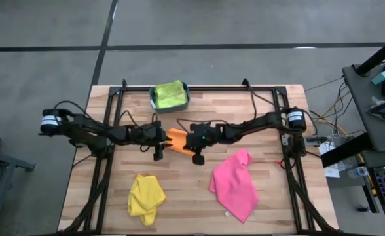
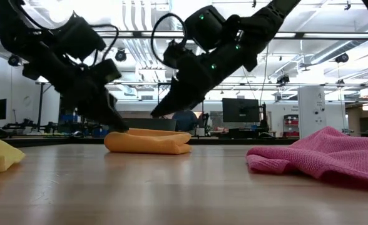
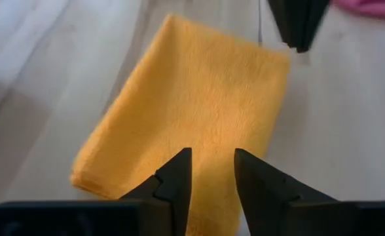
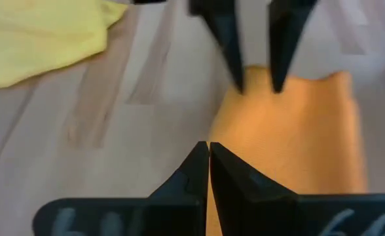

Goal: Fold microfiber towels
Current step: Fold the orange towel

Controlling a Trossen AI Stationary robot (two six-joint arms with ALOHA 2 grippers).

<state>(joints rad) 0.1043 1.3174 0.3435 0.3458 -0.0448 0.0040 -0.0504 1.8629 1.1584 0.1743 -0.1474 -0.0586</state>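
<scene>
Hovering left hand (image 3: 209, 172) part-open and empty over folded orange towel (image 1: 177, 139) mid-surface (image 1: 271, 210), right hand (image 4: 209, 164) clenched empty at its other edge; handling soft, light, limp cloth, likely slipping unless pinched at a corner or hem; lying unfolded nearer the front: yellow towel (image 1: 145, 196), pink towel (image 1: 235, 183)

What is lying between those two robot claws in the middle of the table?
The folded orange towel lies flat on the table between the left gripper and the right gripper. The high view shows it best; the low view shows both grippers reaching down at its two ends.
</scene>
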